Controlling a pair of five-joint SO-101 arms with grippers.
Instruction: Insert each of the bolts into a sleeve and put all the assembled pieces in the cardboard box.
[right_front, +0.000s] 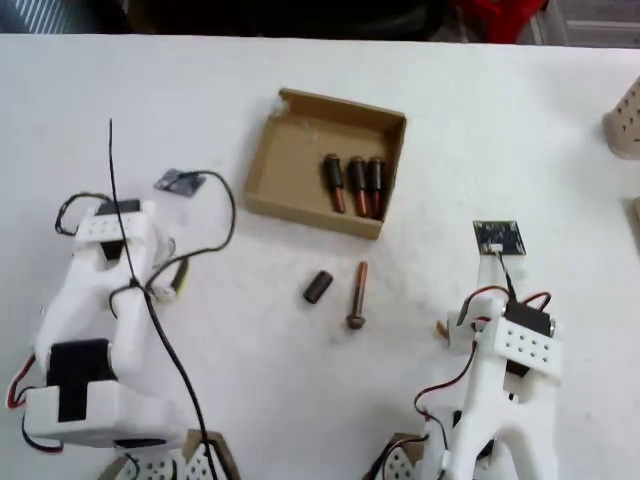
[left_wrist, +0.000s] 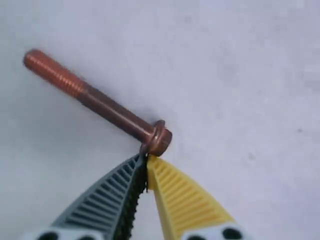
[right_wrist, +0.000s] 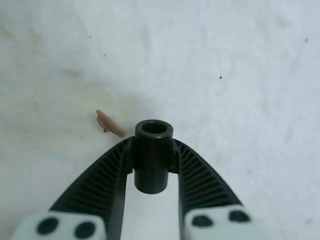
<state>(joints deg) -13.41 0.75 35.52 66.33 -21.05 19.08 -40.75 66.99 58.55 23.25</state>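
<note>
**Right claw clamping a sleeve, left claw pinched on a bolt**

The white table (right_front: 520, 130) is carrying the cardboard box (right_front: 262, 170). The right gripper (right_wrist: 152, 146) is clamping a black sleeve (right_wrist: 151, 165) between partly spread fingers. The left gripper (left_wrist: 146, 162) is sitting pinched together on the head of a copper bolt (left_wrist: 97, 102), holding it above the table. Three assembled pieces (right_front: 357, 186) are lying side by side inside the box. Near the box, a loose sleeve (right_front: 318, 287) and a loose bolt (right_front: 357, 293) are resting apart. A tan chip (right_wrist: 111, 123) is lying just beside the held sleeve.
</note>
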